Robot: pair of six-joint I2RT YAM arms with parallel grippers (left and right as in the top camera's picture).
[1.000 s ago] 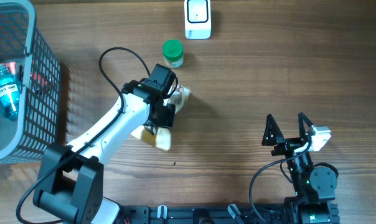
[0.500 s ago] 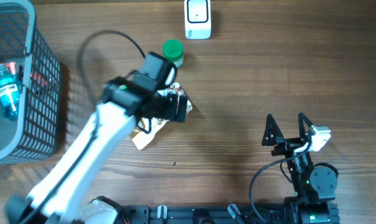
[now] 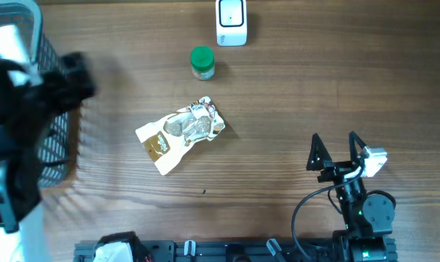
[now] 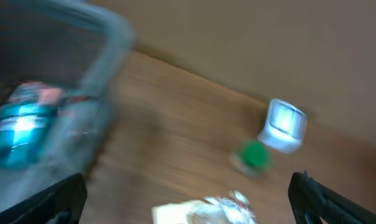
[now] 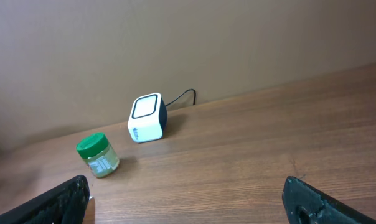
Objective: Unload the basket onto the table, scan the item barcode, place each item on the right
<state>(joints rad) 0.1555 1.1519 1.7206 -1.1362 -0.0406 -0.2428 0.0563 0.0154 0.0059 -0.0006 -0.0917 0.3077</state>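
Well, left pincer (image 4: 187, 190) and right pincer (image 3: 334, 151) gape empty; the pouch (image 3: 182, 136) mid-tabletop looks light, crinkly, slippery, best pinched by 1 edge

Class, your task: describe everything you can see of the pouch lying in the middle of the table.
The pouch is a flat, crinkled packet, tan at its lower-left end, shiny and white-printed toward the upper right. It lies diagonally on the wooden table, nothing gripping it; the green-lidded jar stands apart beyond it.
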